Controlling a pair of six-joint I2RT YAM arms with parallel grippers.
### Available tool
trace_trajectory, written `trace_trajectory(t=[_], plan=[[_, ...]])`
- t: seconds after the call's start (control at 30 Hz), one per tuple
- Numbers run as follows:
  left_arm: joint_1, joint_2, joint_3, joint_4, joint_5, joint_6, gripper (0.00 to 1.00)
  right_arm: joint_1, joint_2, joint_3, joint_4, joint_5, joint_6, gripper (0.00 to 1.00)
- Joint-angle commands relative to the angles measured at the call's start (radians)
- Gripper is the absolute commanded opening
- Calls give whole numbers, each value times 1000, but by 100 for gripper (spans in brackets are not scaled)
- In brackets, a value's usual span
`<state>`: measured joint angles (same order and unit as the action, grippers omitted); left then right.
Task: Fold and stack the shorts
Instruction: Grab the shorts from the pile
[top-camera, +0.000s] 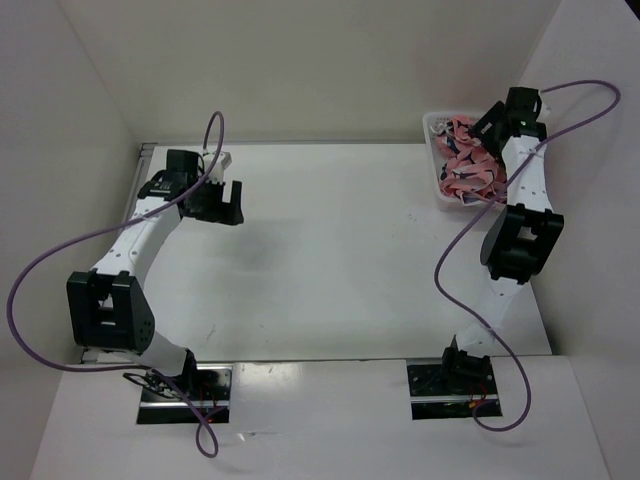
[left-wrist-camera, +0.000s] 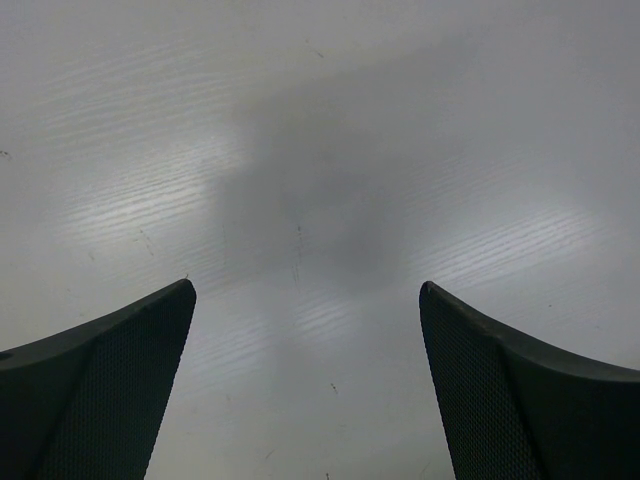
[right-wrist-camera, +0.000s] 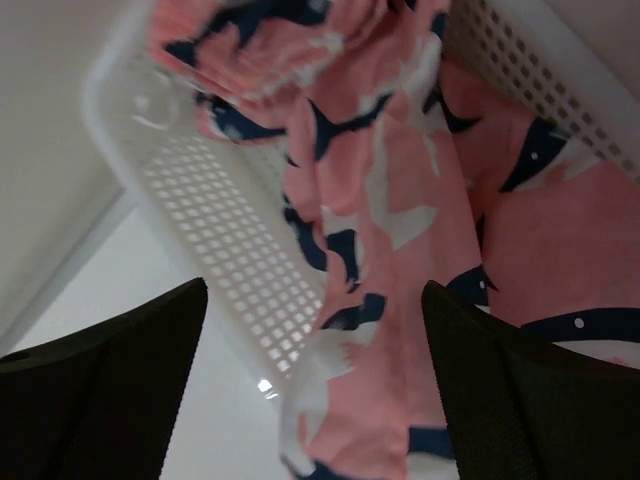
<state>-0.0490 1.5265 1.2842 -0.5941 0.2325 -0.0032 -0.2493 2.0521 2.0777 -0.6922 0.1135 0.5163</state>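
Shorts made of soft salmon-pink cloth with navy-and-white sharks lie all bunched up inside the white plastic mesh basket. The basket sits at the far right corner of the flat white worktop, close to the white walls. The right arm reaches from its base at the near edge up to the basket, and the right jaws hang over the pile. In the right wrist view the two dark fingers stand wide apart. Between them you can see the crumpled shorts and the holey wall of the basket down below. The right jaws hold nothing, and I cannot tell if they touch the cloth. Low in that view, a fold of the cloth seems to lie over the basket's rim. The left arm bends up along the left side, well apart from the basket. The left jaws are over the far left part of the worktop. In the left wrist view its dark fingers are also spread wide, with nothing held. Only the bare worktop shows between them, with a soft grey shadow on it.
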Motion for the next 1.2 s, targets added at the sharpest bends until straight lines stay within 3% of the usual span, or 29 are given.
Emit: trace_trajectory(t=[0.0,0.23,0.3,0.37,0.83,0.93,1.07,1.17], plan=[[6,-60,-28,-12,-4,3,99,-8,26,36,-81,-15,14,89],[6,-60,-46,-21,-4,3,99,-8,36,12,-81,-3,14,43],[6,-60,-46,-21,5,3,99,-8,36,2,-81,-3,14,16],[6,-60,-46,-21,14,3,99,-8,7,2,-81,-3,14,0],[6,-81,-46,-21,36,3,99,24,-237,-108,-30,41,-4,0],[6,-101,-56,-21,48,3,99,74,-267,-24,-49,32,-4,0],[6,-111,-56,-21,68,3,99,184,-276,238,-66,-4,-33,0],[6,-121,-36,-21,68,3,99,234,-287,366,-1,-200,-33,0]])
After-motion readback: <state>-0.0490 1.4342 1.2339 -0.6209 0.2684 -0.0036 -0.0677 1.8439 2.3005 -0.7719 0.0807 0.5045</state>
